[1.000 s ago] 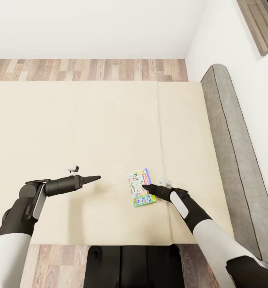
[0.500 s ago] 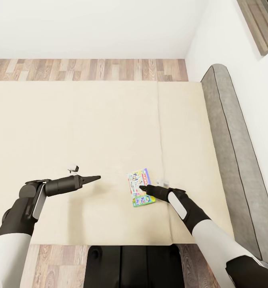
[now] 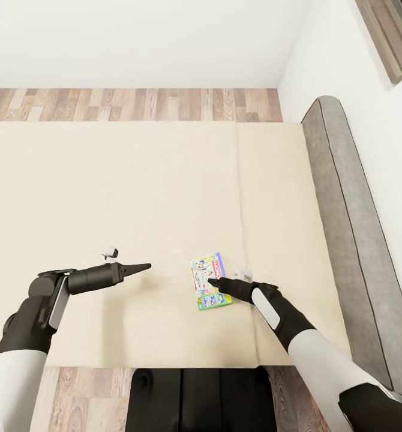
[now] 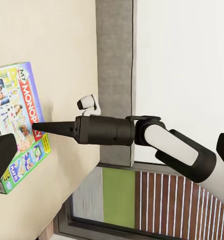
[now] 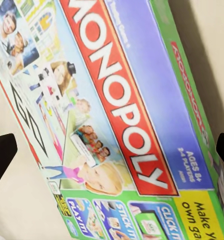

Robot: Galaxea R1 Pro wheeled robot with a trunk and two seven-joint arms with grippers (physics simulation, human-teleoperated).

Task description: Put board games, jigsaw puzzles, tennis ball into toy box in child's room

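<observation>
On the near right of the bed (image 3: 165, 180), my right claw (image 3: 213, 280) wide open over the board game (image 3: 208, 282), gripping nothing.

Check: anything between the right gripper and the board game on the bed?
Nothing visible. The right gripper is directly over the board game, which lies flat on the bed. In the right wrist view the box cover sits unobstructed between the open fingertips.

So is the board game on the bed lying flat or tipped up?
Lying flat: the board game rests cover-up on the bed, under the right gripper.
</observation>
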